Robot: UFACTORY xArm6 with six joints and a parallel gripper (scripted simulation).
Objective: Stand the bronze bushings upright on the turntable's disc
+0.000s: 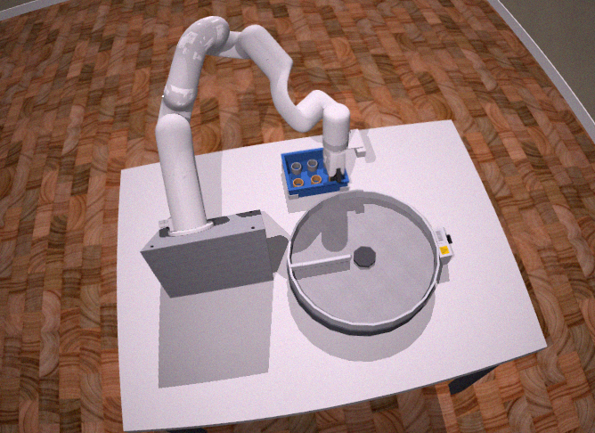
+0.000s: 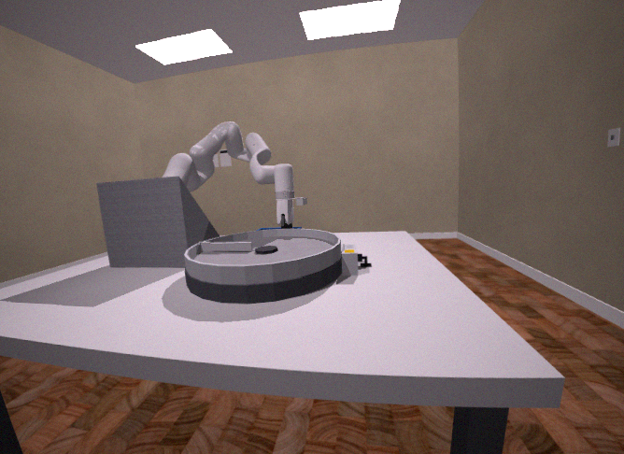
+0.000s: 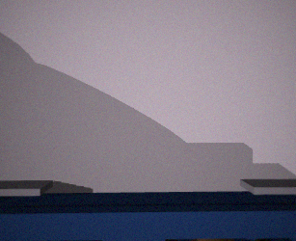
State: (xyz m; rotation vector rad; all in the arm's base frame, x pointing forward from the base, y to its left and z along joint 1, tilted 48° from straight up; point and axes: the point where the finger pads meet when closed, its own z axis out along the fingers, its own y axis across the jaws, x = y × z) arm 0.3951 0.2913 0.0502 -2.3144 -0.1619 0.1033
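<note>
A blue crate (image 1: 313, 174) sits on the white table behind the turntable. In it two steel bushings (image 1: 295, 167) (image 1: 312, 165) stand in the back row and two bronze bushings (image 1: 297, 182) (image 1: 315, 179) in the front row. My gripper (image 1: 338, 175) is down inside the crate's right end, shut on a bronze bushing that the fingers hide. In the side view the gripper (image 2: 286, 220) dips behind the turntable rim. The wrist view shows only the crate's blue wall (image 3: 147, 222) and the table. The turntable's grey disc (image 1: 379, 273) with its dark hub (image 1: 364, 257) holds no bushings.
A raised rim rings the disc, and a flat bar (image 1: 320, 265) lies from the rim toward the hub. A small control box (image 1: 443, 245) sticks out at the turntable's right. The arm's grey base block (image 1: 207, 255) stands left of the turntable.
</note>
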